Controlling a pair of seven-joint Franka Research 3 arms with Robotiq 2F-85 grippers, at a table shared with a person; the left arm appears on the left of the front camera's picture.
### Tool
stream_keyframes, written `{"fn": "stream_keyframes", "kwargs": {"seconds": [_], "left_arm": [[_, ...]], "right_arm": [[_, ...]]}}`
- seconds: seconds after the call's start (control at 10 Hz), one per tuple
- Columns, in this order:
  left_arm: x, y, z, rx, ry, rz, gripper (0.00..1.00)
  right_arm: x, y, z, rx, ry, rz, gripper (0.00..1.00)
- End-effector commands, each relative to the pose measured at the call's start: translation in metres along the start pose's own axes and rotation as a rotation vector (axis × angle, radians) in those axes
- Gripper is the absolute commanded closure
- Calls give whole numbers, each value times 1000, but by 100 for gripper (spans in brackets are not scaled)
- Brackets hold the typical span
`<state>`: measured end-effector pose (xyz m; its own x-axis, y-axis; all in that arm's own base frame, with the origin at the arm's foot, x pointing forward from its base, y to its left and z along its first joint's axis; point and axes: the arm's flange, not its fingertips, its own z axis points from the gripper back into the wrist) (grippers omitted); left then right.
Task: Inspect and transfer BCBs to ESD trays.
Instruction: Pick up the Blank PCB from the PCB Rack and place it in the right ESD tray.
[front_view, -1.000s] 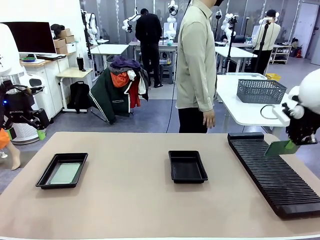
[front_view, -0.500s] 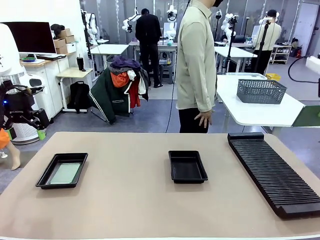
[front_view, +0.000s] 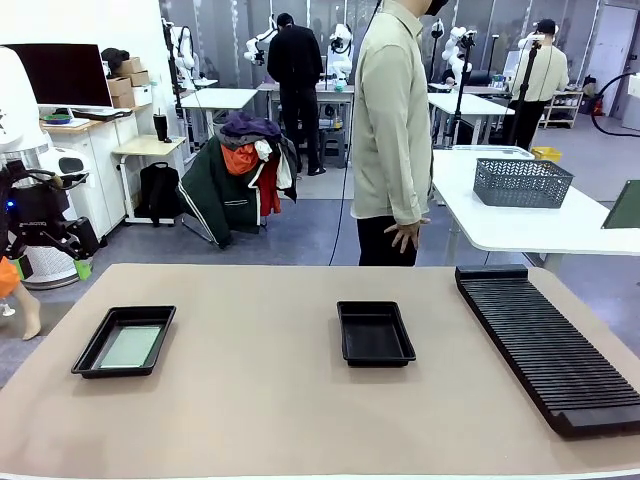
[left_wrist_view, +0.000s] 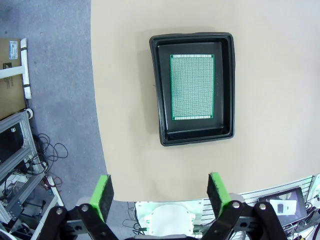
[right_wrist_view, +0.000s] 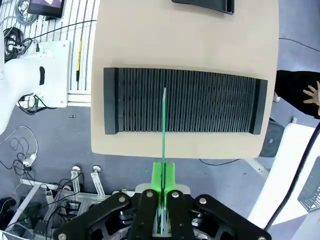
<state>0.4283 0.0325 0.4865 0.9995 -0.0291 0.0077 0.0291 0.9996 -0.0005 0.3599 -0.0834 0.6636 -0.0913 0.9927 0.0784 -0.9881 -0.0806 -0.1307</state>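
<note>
Right claw (right_wrist_view: 162, 186): clamped on one edge of a BCB (right_wrist_view: 163, 120), hung above slotted rack (right_wrist_view: 210, 102) at surface's (right_wrist_view: 185, 40) right edge.
Left claw (left_wrist_view: 160, 192): wide apart, empty, hovered above tray (left_wrist_view: 226, 90) holding second BCB (left_wrist_view: 192, 87) near left edge.
Handling: looked thin, light, stiff, kinda slick; best pinched by an edge.

Two shallow black ESD trays with flared rims are set flat on the bench (front_view: 250, 410), well apart. The left tray (front_view: 92, 352) is placed near the bench's left side. The first BCB (left_wrist_view: 192, 87) is seated flat inside it, long side along the tray's long side. Its face is green with a fine dot grid, and a margin of tray floor is left all round. The middle tray (front_view: 375, 333) is shown with a bare black floor. The second BCB (front_view: 629, 205) is held in the air at the far right, tilted, with a dark green face. From the right wrist it is seen edge-on, clamped in the right gripper (right_wrist_view: 163, 170).
</note>
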Motion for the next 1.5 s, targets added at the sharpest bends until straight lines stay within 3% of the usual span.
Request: {"fn": "stream_keyframes", "kwargs": {"seconds": [0.0,1.1,1.4], "left_arm": [[-1,1,-1,0,-9,-7,0],[-1,1,-1,0,-9,-7,0],[-1,1,-1,0,-9,-7,0]], "right_arm": [[1,4,-5,0,-3,1,100],[0,1,-2,5,-2,0,98],[2,-29,-9,70,-183,-370,98]]}}
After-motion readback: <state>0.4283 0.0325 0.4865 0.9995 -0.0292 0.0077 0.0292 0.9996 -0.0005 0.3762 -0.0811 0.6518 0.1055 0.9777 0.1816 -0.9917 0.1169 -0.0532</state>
